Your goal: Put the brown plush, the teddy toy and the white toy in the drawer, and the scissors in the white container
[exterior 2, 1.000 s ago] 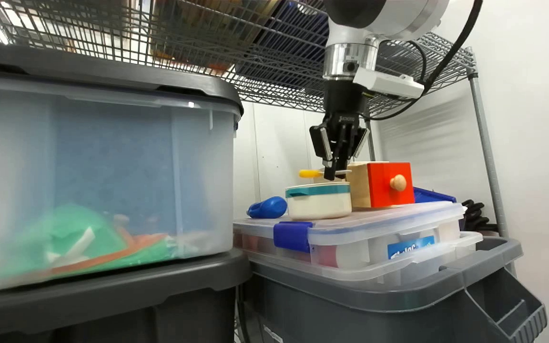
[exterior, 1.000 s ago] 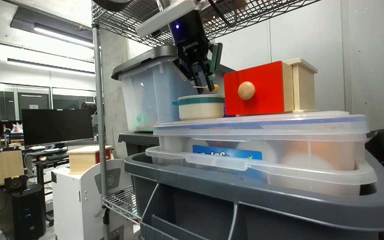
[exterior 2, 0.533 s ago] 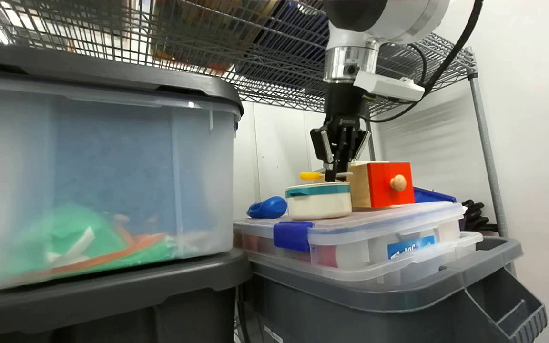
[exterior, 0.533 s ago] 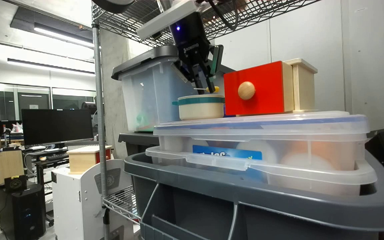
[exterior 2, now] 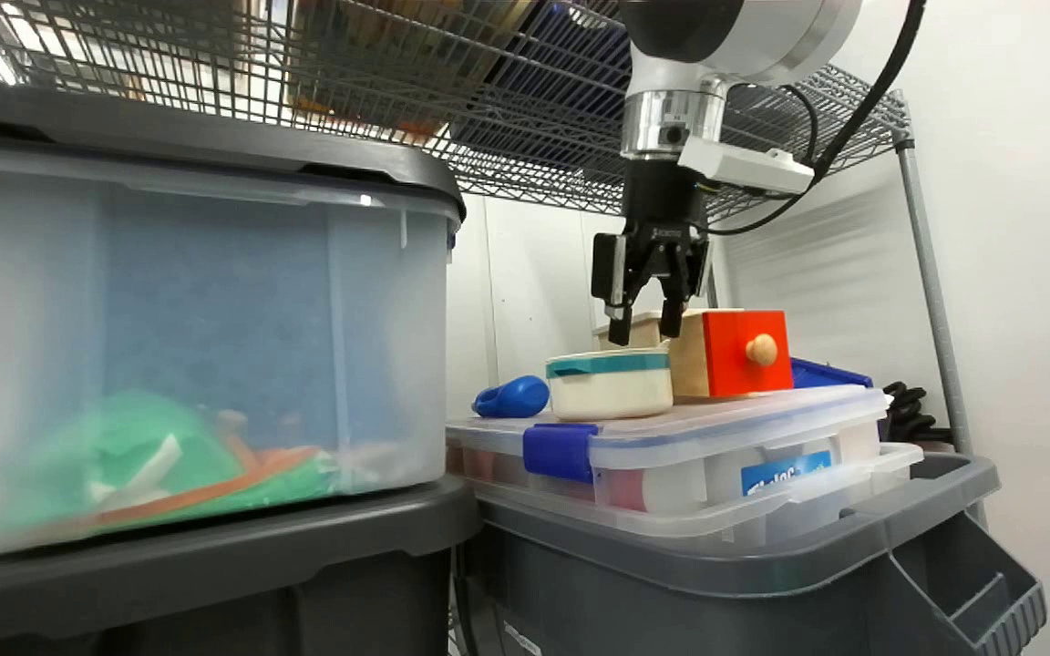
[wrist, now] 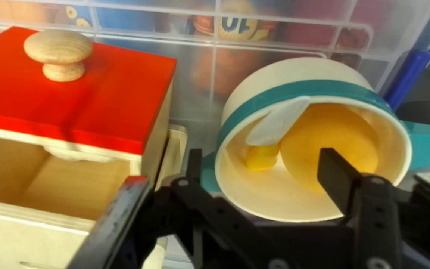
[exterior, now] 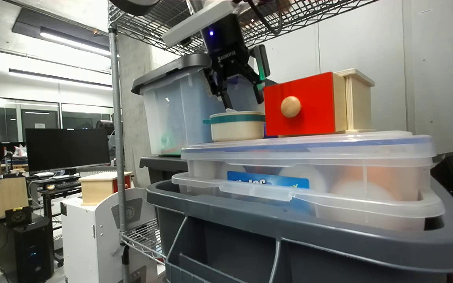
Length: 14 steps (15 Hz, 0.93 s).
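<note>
At the far left of my wrist view, a pale wooden casing [wrist: 21,239] is sitting with a small red-fronted wooden drawer [wrist: 103,97] standing open from it, its round pale wooden knob [wrist: 58,45] jutting from the front. Pale wood is showing inside, and along the back of the red front I am seeing a whitish shape [wrist: 77,154], too little of it visible for me to name. Next, I am hovering the black two-fingered Robotiq gripper [wrist: 260,160] above a round cream-white pot [wrist: 304,69] with a teal band and teal handles. The fingers are standing spread well apart, one toward the drawer, the other over the pot's inside. In the pot, a small utensil [wrist: 271,134] with yellow handle and white blade is lying tilted, handle down inside, blade leaning across the rim. Just beside it, partly hidden by a finger, a flat orange-yellow disc [wrist: 349,130] is lying. Farther right, a dark blue plastic latch [wrist: 409,76] is edging the clear plastic box [wrist: 192,106] beneath. In an exterior view, a large clear bin [exterior 2: 215,273] is standing leftmost, then a glossy blue object [exterior 2: 513,397] is lying beside the pot. In both exterior views the blade tip is poking above the rim, close under a fingertip; I cannot tell whether they are touching
</note>
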Each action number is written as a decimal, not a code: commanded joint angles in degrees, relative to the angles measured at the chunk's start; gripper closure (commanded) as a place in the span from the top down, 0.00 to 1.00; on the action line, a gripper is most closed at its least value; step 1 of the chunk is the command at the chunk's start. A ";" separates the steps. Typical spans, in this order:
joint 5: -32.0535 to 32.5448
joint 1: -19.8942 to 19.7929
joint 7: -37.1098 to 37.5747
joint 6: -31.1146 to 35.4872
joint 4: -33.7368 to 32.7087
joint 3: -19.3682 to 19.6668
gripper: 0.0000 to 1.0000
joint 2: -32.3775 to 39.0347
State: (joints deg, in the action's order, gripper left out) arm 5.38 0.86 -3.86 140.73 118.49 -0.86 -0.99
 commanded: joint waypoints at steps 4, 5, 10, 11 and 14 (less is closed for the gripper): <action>-0.52 -0.26 -0.77 -0.88 -1.12 0.35 1.00 -0.52; -0.53 -0.28 -0.79 -1.10 -1.15 0.40 1.00 -0.82; -0.46 -0.10 -0.57 -1.41 0.01 0.24 1.00 -2.42; -0.41 0.05 -0.56 -1.50 0.61 0.09 1.00 -3.00; 0.01 0.41 -0.28 -2.08 2.44 -0.35 1.00 -4.39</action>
State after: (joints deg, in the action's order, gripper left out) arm 5.38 0.90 -3.89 140.43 118.70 -0.78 -2.63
